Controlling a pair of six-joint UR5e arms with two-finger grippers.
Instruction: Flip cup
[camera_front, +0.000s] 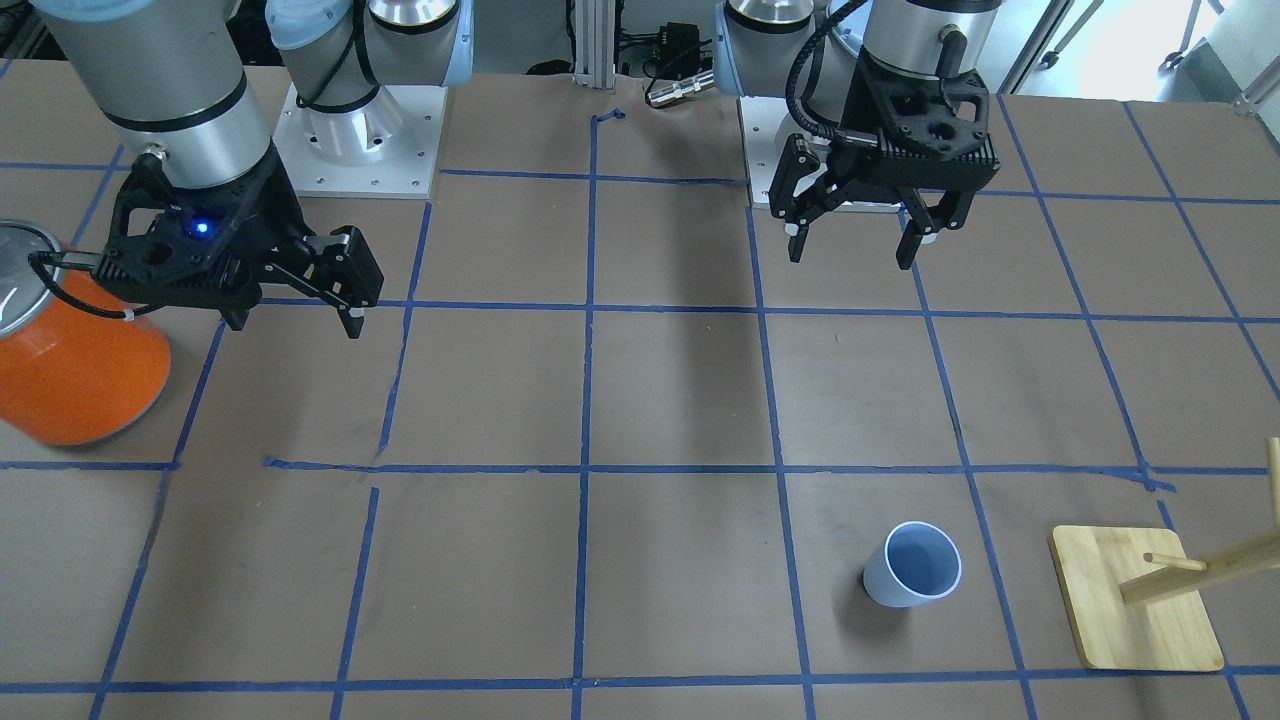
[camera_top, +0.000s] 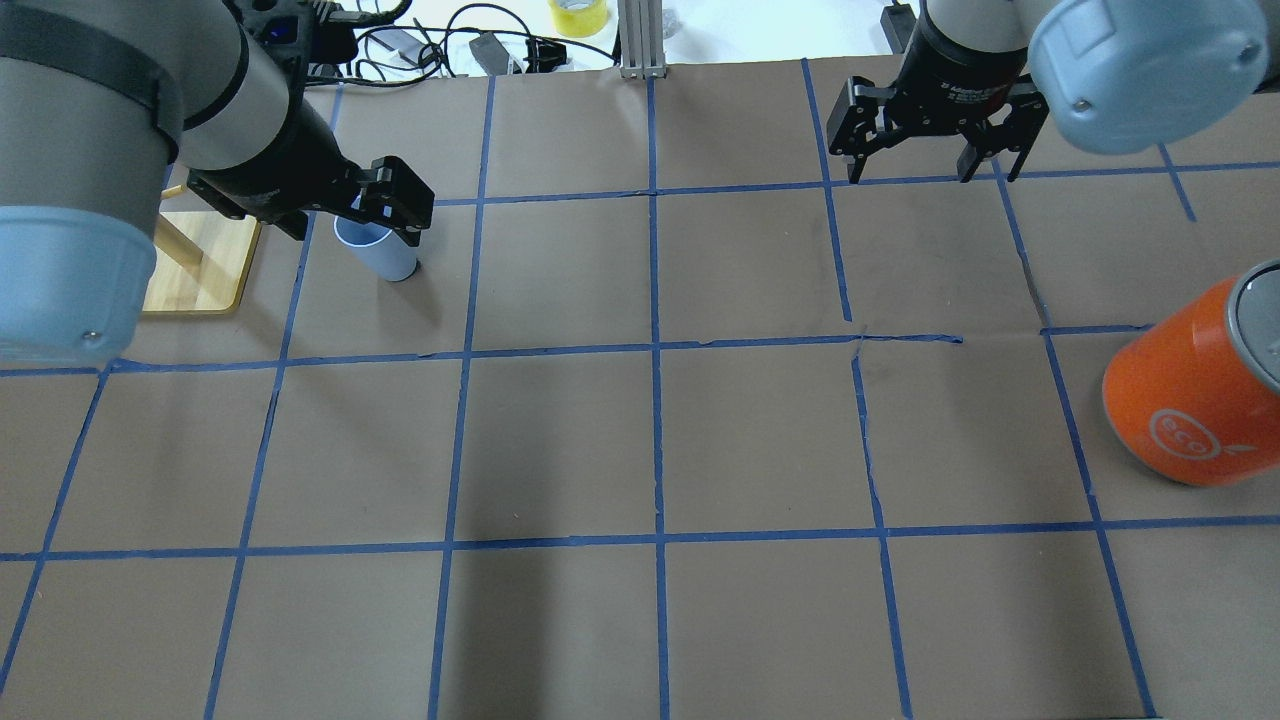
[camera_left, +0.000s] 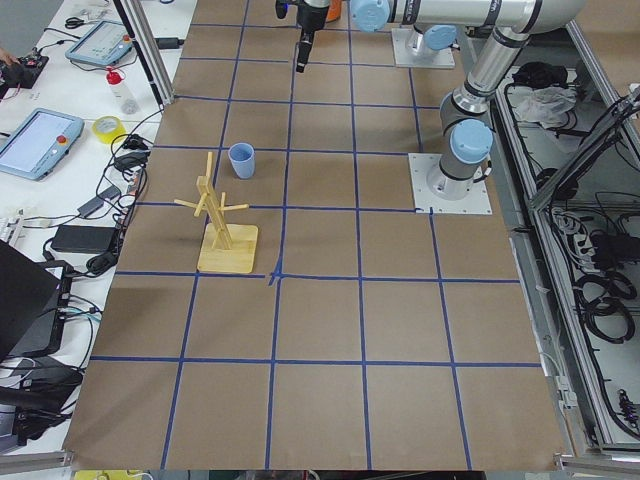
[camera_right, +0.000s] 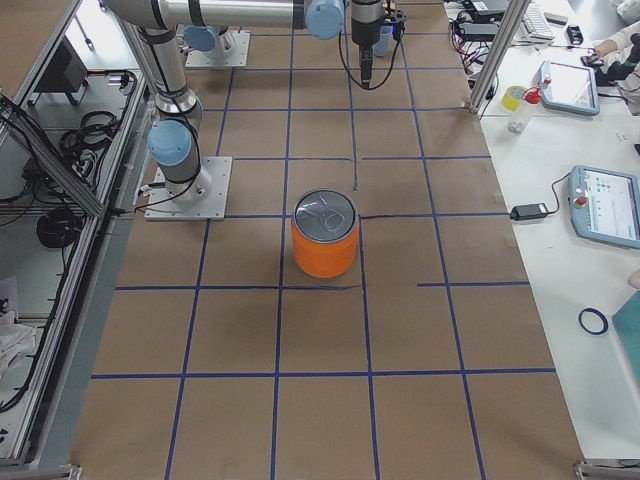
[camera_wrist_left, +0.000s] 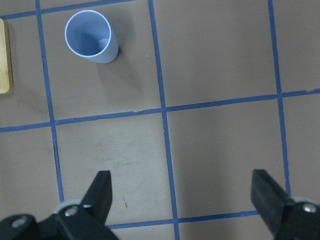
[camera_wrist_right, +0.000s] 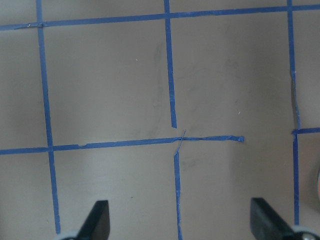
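The cup (camera_front: 912, 565) is pale blue, the can (camera_front: 75, 370) orange with a silver top, the bench (camera_front: 680, 400) brown, gridded in blue tape (camera_front: 587, 400).

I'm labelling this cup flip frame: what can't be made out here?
Overhead: the left gripper covers part of the rim of the cup.
Front-facing: the orange can is cut off by the left edge and sits partly behind the right gripper.
Front-facing: the wooden rack runs off the right edge.

Robotics lab, brown paper-covered surface (camera_top: 760, 440) marked into squares with blue tape (camera_top: 658, 440), arm bases (camera_left: 452, 160) bolted onto metal plates (camera_left: 478, 200) near one edge, teach pendants (camera_right: 607, 205) laid on a side bench (camera_right: 545, 300), cables (camera_left: 600, 290) bundled beyond the opposite edge.
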